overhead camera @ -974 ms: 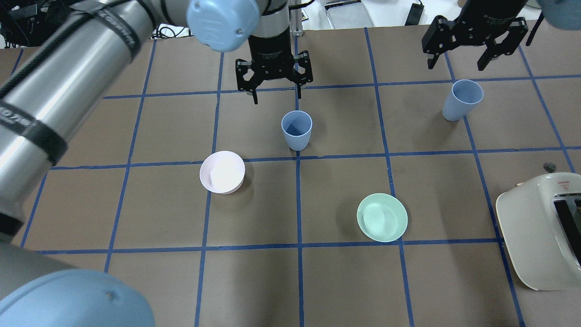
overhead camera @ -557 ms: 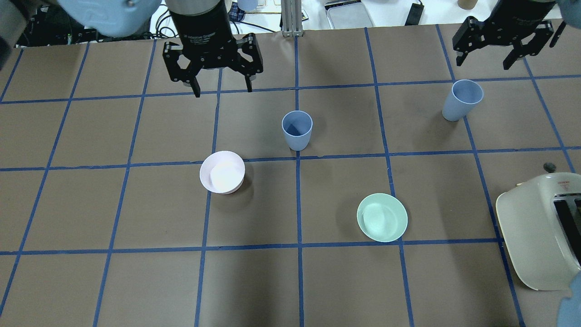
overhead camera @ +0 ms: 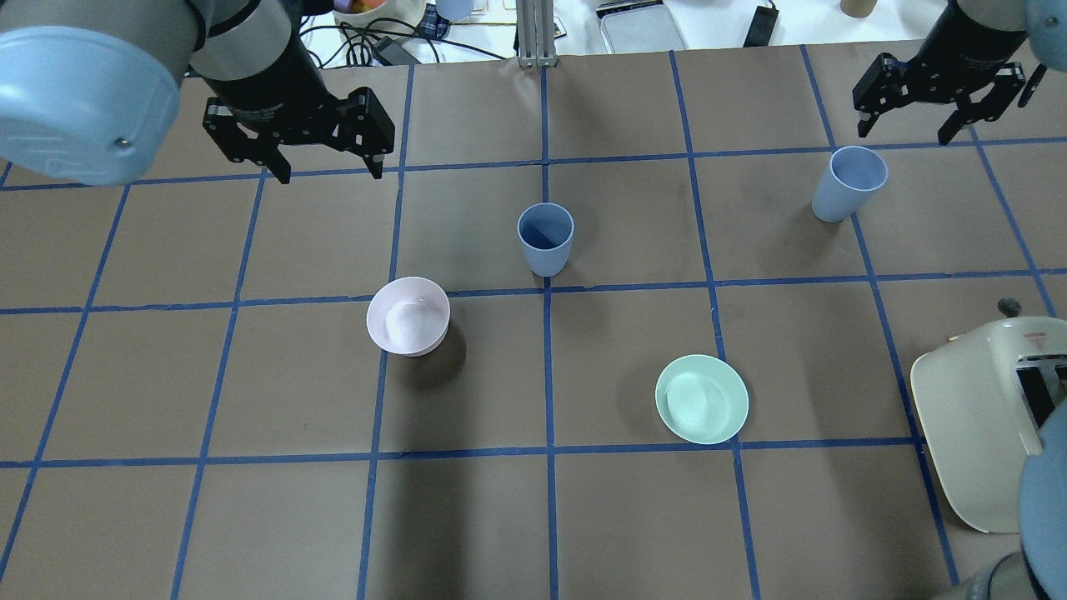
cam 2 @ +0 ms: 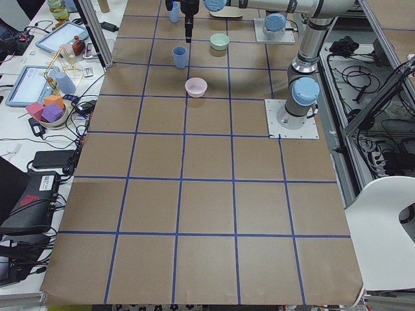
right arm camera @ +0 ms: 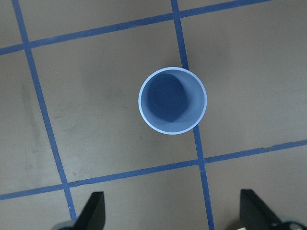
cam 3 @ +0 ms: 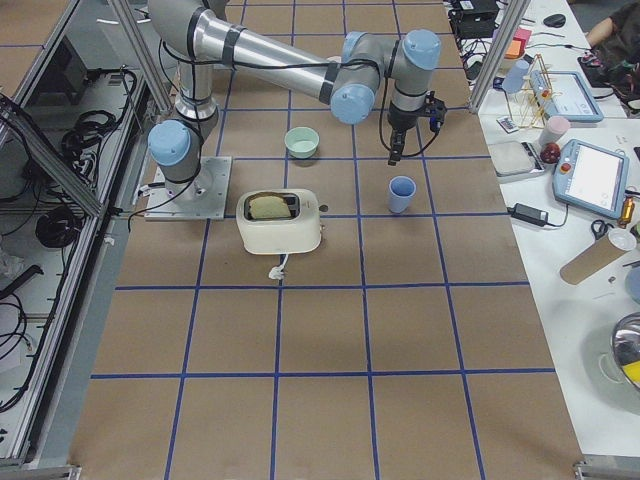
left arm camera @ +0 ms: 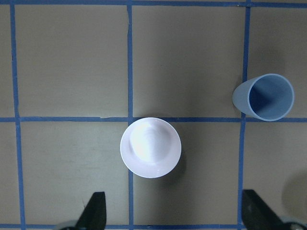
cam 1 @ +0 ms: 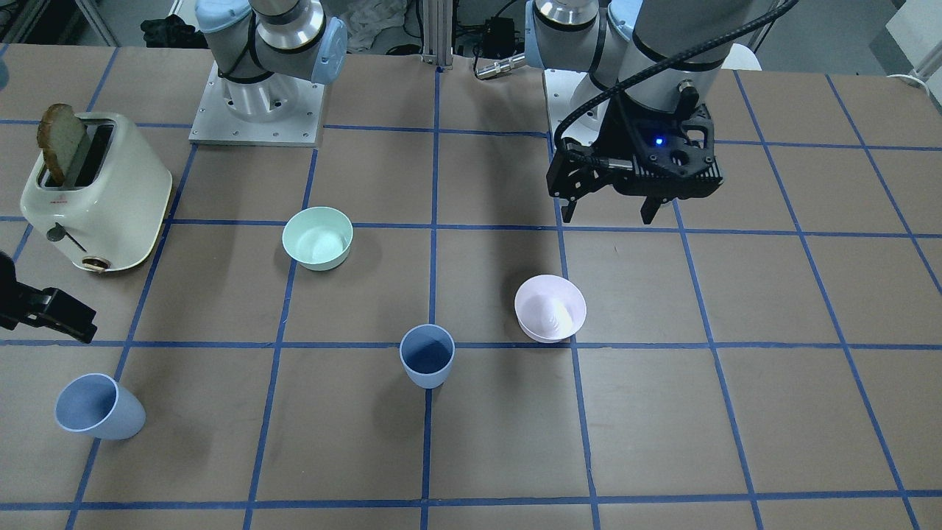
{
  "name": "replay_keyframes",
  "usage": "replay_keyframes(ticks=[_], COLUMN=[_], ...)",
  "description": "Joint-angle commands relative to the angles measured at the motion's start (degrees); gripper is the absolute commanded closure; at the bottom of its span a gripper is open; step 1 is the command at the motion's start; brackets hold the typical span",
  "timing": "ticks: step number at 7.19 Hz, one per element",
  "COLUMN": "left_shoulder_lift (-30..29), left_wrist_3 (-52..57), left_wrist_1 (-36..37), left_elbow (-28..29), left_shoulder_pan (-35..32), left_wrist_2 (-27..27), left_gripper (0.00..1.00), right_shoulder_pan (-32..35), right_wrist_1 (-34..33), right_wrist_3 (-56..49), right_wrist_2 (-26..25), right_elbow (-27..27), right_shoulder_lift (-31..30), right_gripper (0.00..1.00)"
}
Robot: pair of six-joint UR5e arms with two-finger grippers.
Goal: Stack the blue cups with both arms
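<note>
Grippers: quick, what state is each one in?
Left gripper: open, holding nothing.
Right gripper: open, holding nothing.

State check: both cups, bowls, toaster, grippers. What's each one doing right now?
centre cup: upright, empty, unstacked.
right cup: upright, empty, unstacked.
pink bowl: upright, empty.
green bowl: upright, empty.
toaster: bread slice sticking out of a slot.
left gripper: open, empty.
right gripper: open, empty.
</note>
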Motion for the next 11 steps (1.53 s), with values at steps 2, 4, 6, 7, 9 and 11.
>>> replay_keyframes(ticks=[2, 4, 6, 7, 9, 11], left_shoulder_lift=[1.1, 1.4, 1.6, 1.7, 1.8, 1.8], left_wrist_3=[0.7, 0.6, 0.5, 0.5, 0.5, 0.5], left_wrist_1=[-1.6, -1.5, -1.5, -1.5, -1.5, -1.5], left_elbow=[-0.5, -0.3, -0.4, -0.3, -0.4, -0.5], left_shoulder_pan=[0.9, 1.0, 1.1, 1.1, 1.1, 1.2], left_wrist_2=[0.3, 0.6, 0.6, 0.6, 0.7, 0.7], left_gripper=[0.00, 0.00, 0.00, 0.00, 0.00, 0.00], right_shoulder_pan=[-0.1, -2.2, -3.5, -3.6, -4.9, -5.0], right_wrist_1=[-2.6, -5.4, -6.3, -7.6, -8.7, -8.8], right_wrist_3=[-0.3, -0.8, -5.2, -5.4, -6.5, -6.5], right_wrist_2=[0.2, -0.1, 0.4, 0.5, 0.7, 0.6], right_elbow=[0.2, 0.0, 0.1, 0.1, 0.1, -0.1], right_shoulder_lift=[3.8, 6.8, 7.3, 8.2, 9.4, 10.5], right_gripper=[0.00, 0.00, 0.00, 0.00, 0.00, 0.00])
